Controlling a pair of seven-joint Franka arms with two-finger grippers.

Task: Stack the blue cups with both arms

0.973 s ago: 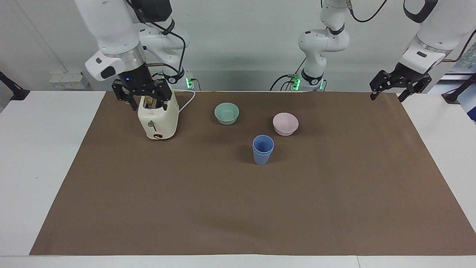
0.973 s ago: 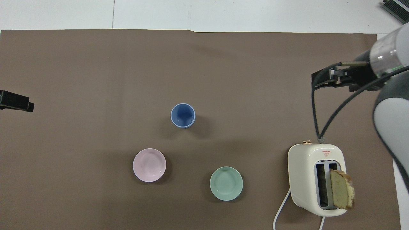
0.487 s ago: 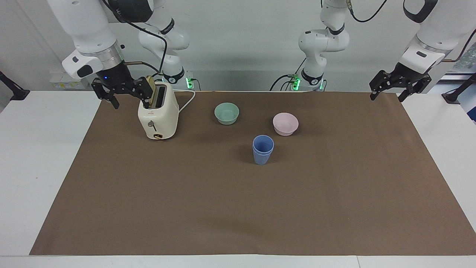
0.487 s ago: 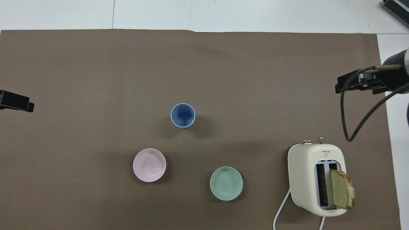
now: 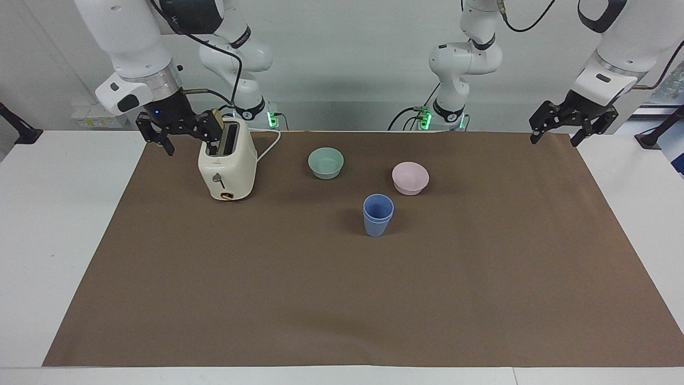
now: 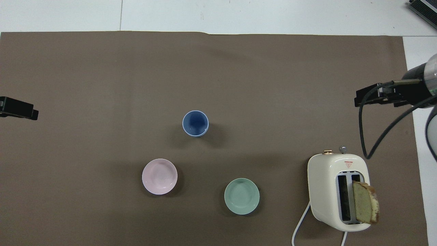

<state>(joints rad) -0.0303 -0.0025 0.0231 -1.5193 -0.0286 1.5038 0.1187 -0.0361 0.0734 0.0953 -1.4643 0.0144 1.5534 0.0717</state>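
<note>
End effectors (image 5: 558, 129) (image 5: 179, 135) open over mat (image 5: 342, 299) edges

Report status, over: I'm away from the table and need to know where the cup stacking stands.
Left gripper and right gripper open, empty, raised at the table's ends. Blue cups nested, upright mid-mat. Nothing in the way.

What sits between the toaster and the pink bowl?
The mint-green bowl stands between toaster and pink bowl, clearest in the facing view.
</note>
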